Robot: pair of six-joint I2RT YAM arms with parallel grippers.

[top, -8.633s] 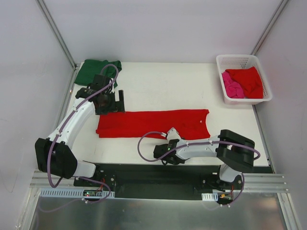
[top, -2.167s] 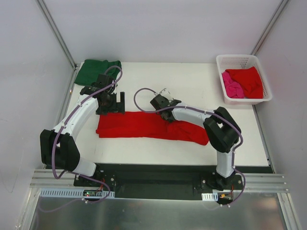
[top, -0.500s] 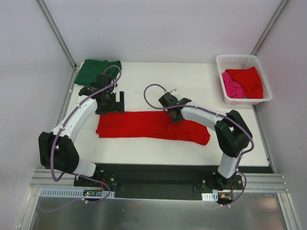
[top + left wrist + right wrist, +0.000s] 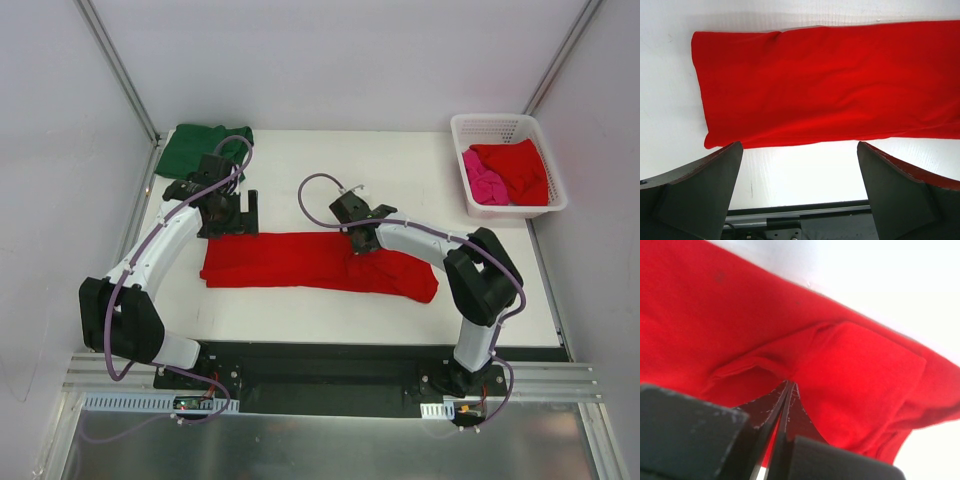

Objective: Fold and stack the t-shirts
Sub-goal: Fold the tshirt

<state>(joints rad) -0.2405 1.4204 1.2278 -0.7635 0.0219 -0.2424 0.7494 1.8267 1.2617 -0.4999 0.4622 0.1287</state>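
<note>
Right gripper (image 4: pixel 787 385) pinched shut on fold of red shirt (image 4: pixel 290 260), mid-table. You've barely shifted it since half-second ago; elbow slightly left. Left gripper (image 4: pixel 232 215) gapes wide above shirt's left end.

Looking down on a table (image 4: pixel 330 170) and finding the spread t-shirt (image 4: pixel 270 260) lying across its middle, running left to right. Finding the folded t-shirt (image 4: pixel 195 148) at the far left corner, well apart from it. Seeing the left gripper (image 4: pixel 238 220) between those two, just behind the spread one's left part. Seeing the right gripper (image 4: pixel 360 245) down on the spread one, right of its middle. Finding the basket (image 4: pixel 490 118) at the far right corner, holding a heaped t-shirt (image 4: pixel 515 165) with another t-shirt (image 4: pixel 482 187) touching its left side.
</note>
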